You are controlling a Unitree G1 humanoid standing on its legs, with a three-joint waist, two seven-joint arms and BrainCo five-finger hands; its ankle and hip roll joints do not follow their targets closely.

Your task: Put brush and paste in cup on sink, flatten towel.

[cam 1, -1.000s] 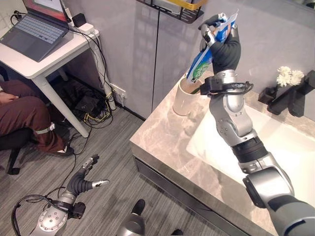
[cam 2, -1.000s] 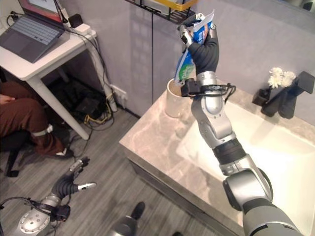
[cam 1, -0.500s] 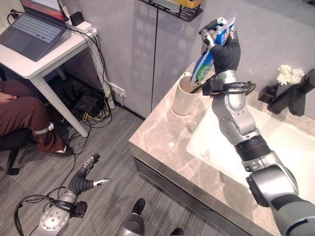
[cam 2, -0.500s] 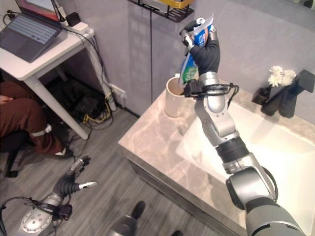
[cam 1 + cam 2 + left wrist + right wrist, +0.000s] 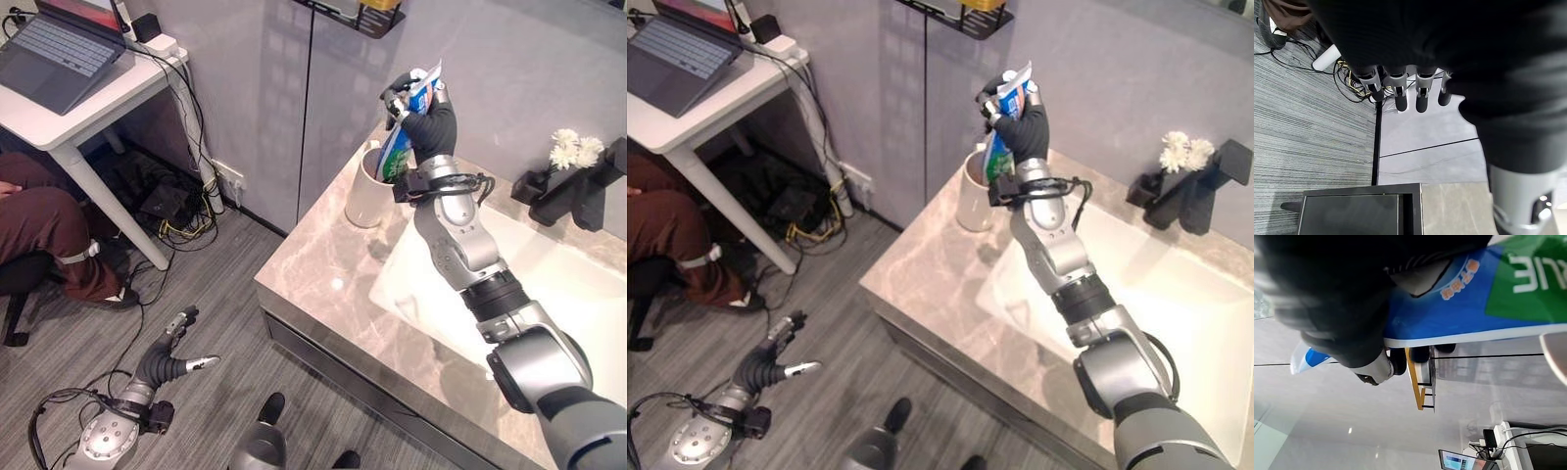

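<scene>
We see our right hand [image 5: 423, 108] raised above the marble counter [image 5: 323, 269], at its back left corner, close to the grey wall. Its fingers and thumb are curled around the toothpaste tube [image 5: 404, 132], which is blue and white with a green lower part. The tube stands almost upright, a little tilted. Its upper end comes out above the hand, and its green lower end points down into the mouth of the cream cup [image 5: 368, 199]. We cannot tell if the tube touches the rim or the inside of the cup. In the right wrist view the tube [image 5: 1474, 303] lies across the palm, pressed under the dark-tipped fingers [image 5: 1396, 360].

The cup stands on the counter, just beside the left edge of the white sink basin [image 5: 549, 294]. At the back edge of the counter, behind the basin, there is a black tap [image 5: 573, 196] and near it a small bunch of white flowers [image 5: 575, 150].

Our left hand [image 5: 171, 357] hangs low over the grey wooden floor [image 5: 225, 333], well apart from the counter. Its fingers are straight and relaxed, and it holds nothing. The left wrist view shows the same loose fingers [image 5: 1400, 95].

To the left, a laptop [image 5: 59, 49] lies on a white desk [image 5: 93, 108], and a person's leg [image 5: 49, 230] shows under it.
</scene>
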